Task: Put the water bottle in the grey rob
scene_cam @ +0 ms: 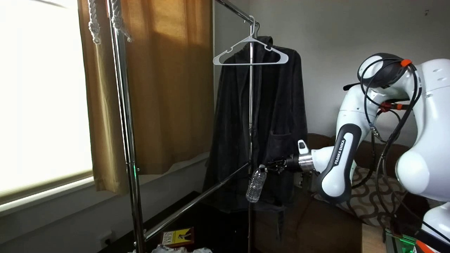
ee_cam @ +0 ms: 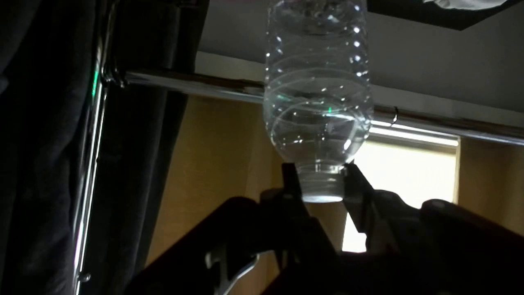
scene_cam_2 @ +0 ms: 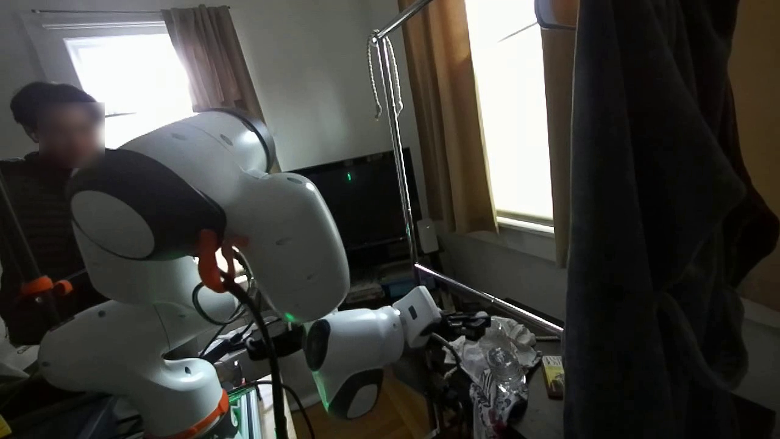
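Note:
The clear water bottle [scene_cam: 256, 184] hangs tilted from my gripper, cap end up; it also shows in an exterior view [scene_cam_2: 504, 363] and in the wrist view [ee_cam: 319, 94]. My gripper [scene_cam: 266, 168], also in an exterior view [scene_cam_2: 487, 322] and the wrist view [ee_cam: 321, 180], is shut on the bottle's cap and neck. The dark grey robe [scene_cam: 228, 123] hangs from the rack, with a pocket [scene_cam: 280, 144] on its front above the gripper. It hangs large at the right of an exterior view [scene_cam_2: 646, 213] and at the left of the wrist view [ee_cam: 45, 143].
A chrome rack post [scene_cam: 251, 105] runs in front of the robe, and a low rail [scene_cam: 207, 191] meets it near the bottle. A white hanger [scene_cam: 250, 64] hangs before the robe. A yellow book [scene_cam: 178, 237] lies below. A person [scene_cam_2: 61, 140] is behind the arm.

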`<state>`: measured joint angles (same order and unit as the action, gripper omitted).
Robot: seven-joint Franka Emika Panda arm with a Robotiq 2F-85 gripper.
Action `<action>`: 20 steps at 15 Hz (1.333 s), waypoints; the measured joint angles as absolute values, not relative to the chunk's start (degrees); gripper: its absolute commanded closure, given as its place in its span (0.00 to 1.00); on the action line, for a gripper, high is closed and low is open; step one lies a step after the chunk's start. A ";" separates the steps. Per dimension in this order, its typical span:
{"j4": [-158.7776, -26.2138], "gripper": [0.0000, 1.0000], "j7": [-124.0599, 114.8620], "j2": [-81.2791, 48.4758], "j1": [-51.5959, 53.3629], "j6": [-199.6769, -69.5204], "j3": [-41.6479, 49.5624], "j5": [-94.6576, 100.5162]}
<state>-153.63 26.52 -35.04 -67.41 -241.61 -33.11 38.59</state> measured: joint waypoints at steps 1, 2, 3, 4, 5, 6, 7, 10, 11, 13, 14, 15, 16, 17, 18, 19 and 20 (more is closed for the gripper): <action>-154.84 0.92 26.66 -33.46 -68.75 -241.61 -35.78 36.19; -155.88 0.92 26.71 -31.86 -70.25 -241.61 -38.72 34.06; -156.80 0.92 26.71 -30.21 -72.06 -241.61 -42.04 32.05; -157.59 0.92 26.71 -28.53 -74.05 -241.60 -45.51 30.08; -157.76 0.92 26.39 -26.86 -74.92 -241.59 -47.69 28.28; -157.48 0.92 25.92 -25.37 -74.78 -241.58 -48.62 26.37; -157.18 0.92 25.45 -23.81 -74.26 -241.58 -49.17 24.12; -157.61 0.68 25.39 -19.06 -73.18 -241.56 -50.66 18.01; -158.20 0.92 25.38 -18.01 -73.18 -241.56 -50.98 17.43; -158.66 0.92 25.36 -17.16 -73.17 -241.34 -51.08 17.21; -158.31 0.92 24.01 -16.88 -71.36 -241.45 -48.82 17.74; -157.75 0.92 21.70 -15.90 -67.96 -241.46 -44.51 18.41; -157.22 0.92 19.06 -14.47 -64.86 -241.34 -40.35 19.26; -156.66 0.92 16.27 -12.52 -61.80 -240.92 -36.07 20.05; -156.84 0.92 14.57 -10.22 -61.42 -240.72 -34.79 20.15; -157.53 0.92 13.68 -7.75 -62.47 -240.62 -34.99 20.15; -157.70 0.92 12.20 -5.02 -61.07 -239.75 -32.47 20.27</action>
<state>-157.70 12.20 -5.02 -61.07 -239.75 -32.47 20.27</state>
